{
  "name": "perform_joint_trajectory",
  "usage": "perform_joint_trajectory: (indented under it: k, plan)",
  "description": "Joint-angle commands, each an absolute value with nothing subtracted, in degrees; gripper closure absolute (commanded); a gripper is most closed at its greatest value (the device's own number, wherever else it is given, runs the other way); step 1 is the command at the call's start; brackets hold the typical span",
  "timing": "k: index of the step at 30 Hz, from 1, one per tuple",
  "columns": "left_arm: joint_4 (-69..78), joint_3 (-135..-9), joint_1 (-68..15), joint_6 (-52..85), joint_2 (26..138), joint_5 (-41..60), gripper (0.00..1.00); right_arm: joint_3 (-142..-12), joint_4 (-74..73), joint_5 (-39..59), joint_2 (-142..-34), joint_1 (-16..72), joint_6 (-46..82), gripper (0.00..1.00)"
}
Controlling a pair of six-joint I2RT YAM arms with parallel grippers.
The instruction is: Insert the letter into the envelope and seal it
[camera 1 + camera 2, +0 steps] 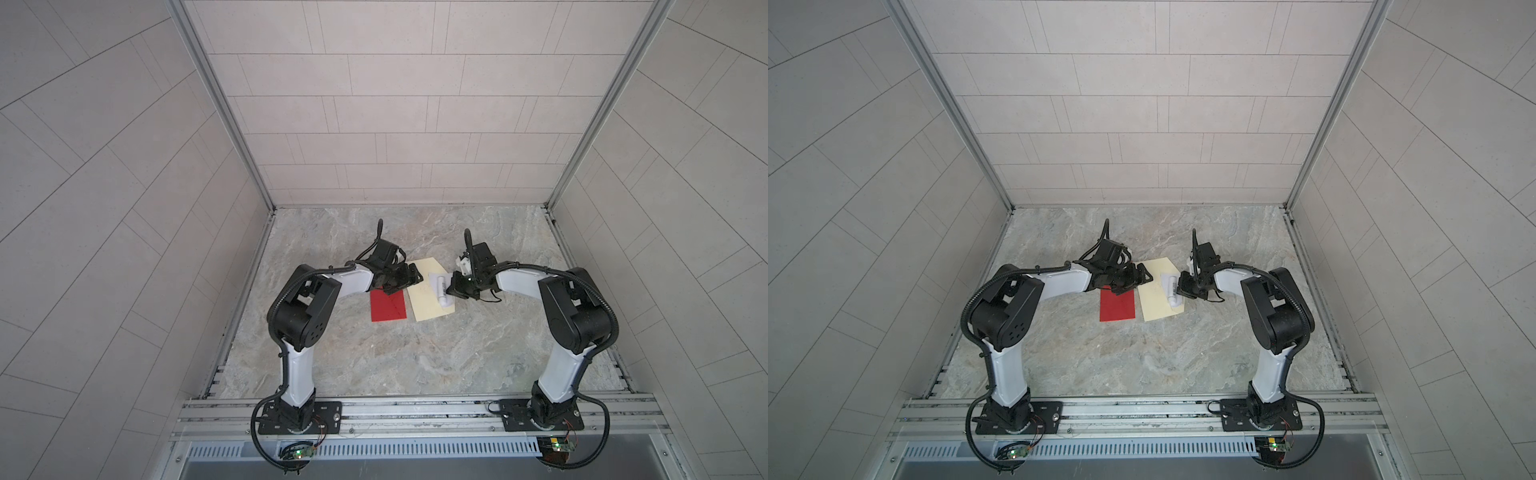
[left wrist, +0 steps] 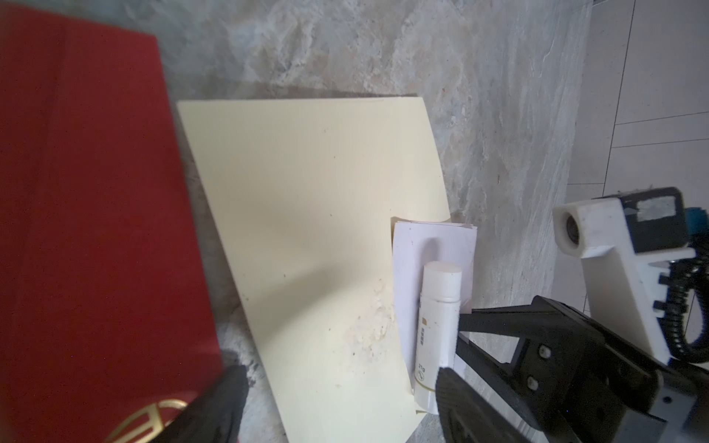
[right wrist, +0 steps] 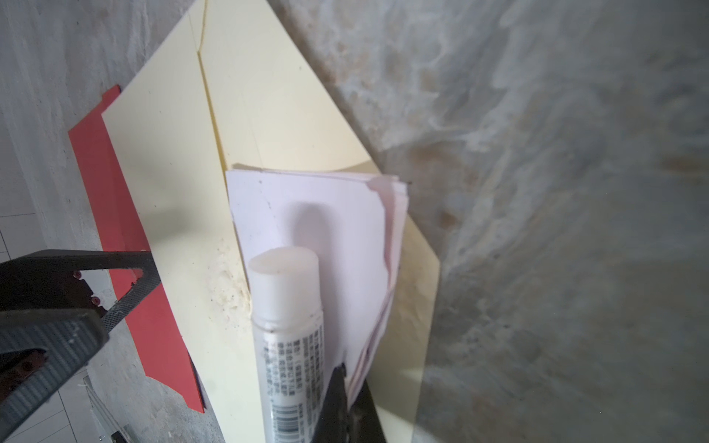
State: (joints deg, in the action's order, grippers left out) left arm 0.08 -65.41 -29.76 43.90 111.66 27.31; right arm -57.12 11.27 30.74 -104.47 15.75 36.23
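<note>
Since the letter has to end up inside an envelope, I have both tools over the paper lying between them.

Right tool: jaws closed, tips at the letter's near edge, right beside the glue stick. Judgement: a pinch on the paper's edge, to drag or lift it. The tips hide the contact, so I cannot confirm it.

Left tool: jaws spread wide and empty, over the edge of the cream envelope, with the red envelope partly beneath it. Probably placed to pin or open an envelope while the right tool feeds.

Letter: folded white sheets, thin layers fanned at one edge. It lies on the cream envelope, on the side nearest my right tool, and is not inside yet.

Glue stick: smooth white plastic cylinder with a printed label and barcode, lying flat on the letter. It will likely roll if the sheet tilts.

Cream envelope: matte stiff paper with one straight seam and a crusty patch of dried glue just beside the letter. I take it as the target.

Red envelope: matte with a gold emblem, flat on the table just beside the cream one.

Table: grey, veined, stone-look, smooth.
</note>
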Motion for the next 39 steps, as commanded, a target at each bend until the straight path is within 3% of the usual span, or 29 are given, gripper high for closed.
perform_joint_trajectory:
  k: [1, 9, 20, 28, 35, 39]
  plan:
    - [-6.9, -66.4, -30.9, 45.0, 115.1, 25.0, 0.15, -56.9, 16.6, 27.4, -104.2, 16.3, 35.7, 1.0]
    - [-22.2, -80.3, -33.1, 42.9, 122.4, 19.1, 0.16, -59.5, 18.3, 28.0, -105.6, 18.6, 34.2, 1.0]
    - [-22.9, -84.4, -34.3, 42.4, 126.3, 20.7, 0.16, -63.1, 17.6, 29.1, -106.8, 19.0, 34.0, 1.0]
    - [-14.6, -81.0, -34.2, 44.4, 127.3, 24.0, 0.15, -63.2, 13.0, 33.9, -105.2, 19.5, 35.0, 1.0]
    - [2.4, -74.3, -33.6, 50.2, 126.7, 30.0, 0.15, -60.4, 14.3, 23.3, -101.4, 18.0, 39.6, 1.0]
    - [5.1, -73.2, -33.2, 50.1, 125.6, 32.0, 0.15, -57.7, 13.2, 22.1, -100.8, 16.4, 40.9, 1.0]
